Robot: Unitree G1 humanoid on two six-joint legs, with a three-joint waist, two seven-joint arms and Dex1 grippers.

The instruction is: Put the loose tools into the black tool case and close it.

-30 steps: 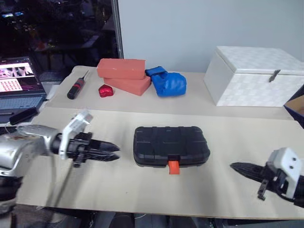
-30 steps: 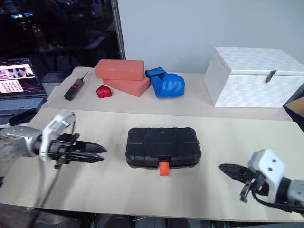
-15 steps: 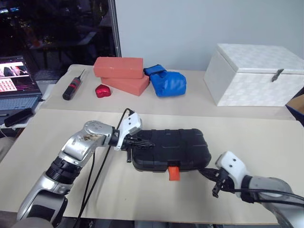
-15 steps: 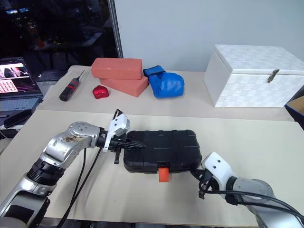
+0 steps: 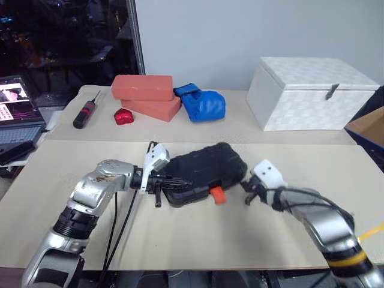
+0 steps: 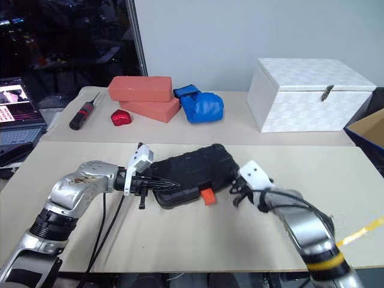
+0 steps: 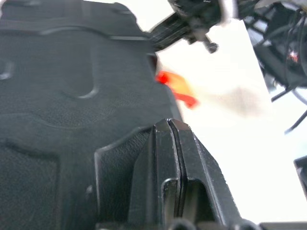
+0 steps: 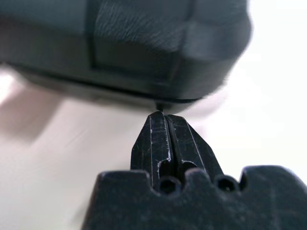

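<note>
The black tool case (image 5: 204, 169) lies closed on the near table, skewed, with its right end turned away from me and its orange latch (image 5: 216, 194) facing me. My left gripper (image 5: 185, 182) is shut, and its tips lie on the case's lid at the left end. In the left wrist view the fingertips (image 7: 173, 126) rest pressed together on the lid (image 7: 72, 96). My right gripper (image 5: 243, 183) is shut, with its tips at the case's near right corner (image 8: 144, 43). The only loose tool in view is the screwdriver on the far table.
On the far table are a white box (image 5: 306, 93), two red bricks (image 5: 144, 95), a blue glove (image 5: 201, 105), a small red object (image 5: 124, 116) and a black-and-red screwdriver (image 5: 84, 114). A laptop (image 5: 15, 114) sits at the left. A cardboard box (image 5: 369, 127) is at the right.
My left gripper came onto the case's left end. My right gripper swept forward to the right corner. The case has swung, its right end now farther from me. The camera shifted.
</note>
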